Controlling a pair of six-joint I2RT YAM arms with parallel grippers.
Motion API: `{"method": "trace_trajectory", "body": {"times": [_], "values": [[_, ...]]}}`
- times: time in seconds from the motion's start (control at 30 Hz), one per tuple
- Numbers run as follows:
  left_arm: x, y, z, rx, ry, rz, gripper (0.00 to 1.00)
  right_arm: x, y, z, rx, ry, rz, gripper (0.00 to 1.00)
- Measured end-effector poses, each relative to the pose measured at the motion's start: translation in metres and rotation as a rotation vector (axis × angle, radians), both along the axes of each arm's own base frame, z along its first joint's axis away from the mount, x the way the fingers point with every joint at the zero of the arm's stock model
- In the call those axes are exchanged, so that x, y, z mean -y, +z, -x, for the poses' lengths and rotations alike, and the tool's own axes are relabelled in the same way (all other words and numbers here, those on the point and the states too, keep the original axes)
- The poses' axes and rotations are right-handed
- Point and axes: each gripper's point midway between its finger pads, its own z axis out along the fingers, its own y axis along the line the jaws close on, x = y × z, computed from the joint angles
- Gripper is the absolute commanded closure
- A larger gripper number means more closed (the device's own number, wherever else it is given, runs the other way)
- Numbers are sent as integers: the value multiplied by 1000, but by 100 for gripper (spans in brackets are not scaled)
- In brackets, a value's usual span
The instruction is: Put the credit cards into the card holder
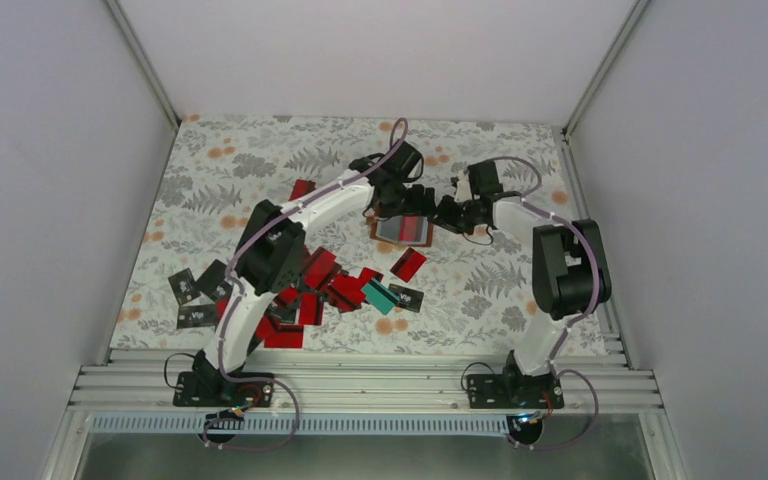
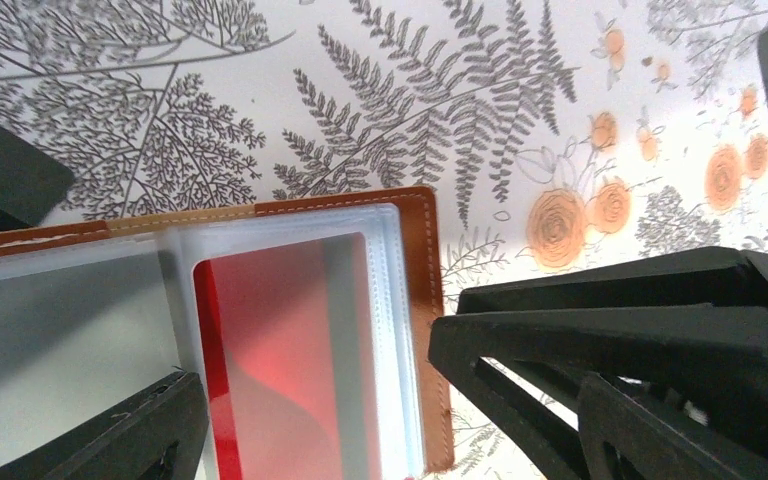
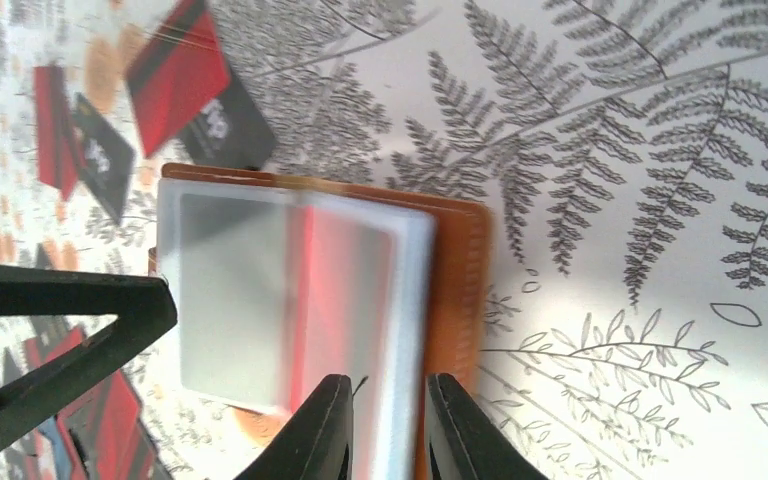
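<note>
Status: card holder was laid open directly under both tools. Its clear sleeve edge was under the right gripper's parted fingers, not pinched. The left gripper was spread wide just above; a red card was seen in the pocket between its jaws, ungripped.

Card holder: your brown card holder lies open on the table, a little past the middle toward the far edge, with red showing inside.
Grippers: your left gripper is over its far side, and your right gripper is at its right edge.
Cards: the credit cards are heaped toward the near left corner. One red card sits just nearside of the holder.
</note>
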Motion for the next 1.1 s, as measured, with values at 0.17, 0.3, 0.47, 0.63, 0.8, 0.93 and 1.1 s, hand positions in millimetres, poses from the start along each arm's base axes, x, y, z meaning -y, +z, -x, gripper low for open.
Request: {"method": "trace_trajectory", "body": {"times": [0.17,0.3,0.47,0.63,0.8,0.93,1.1], "values": [[-7,28,-4,70,2,-6,8,-2,21,0,42,12,-20,78],[-14,38,-2,100,0,-17,16,-2,21,3,32,12,-18,77],[-22,23,6,87,-8,-49,52,-12,26,9,23,50,-84,77],[-25,17,5,96,-26,-61,83,-28,30,15,3,99,-190,77],[-28,14,0,109,-29,-70,97,-30,14,17,-47,97,-203,77],[-29,2,-1,97,-30,-91,98,-27,1,15,-72,79,-179,77],[-30,-23,-1,67,-41,-122,98,-21,-11,14,-88,55,-134,76]]}}
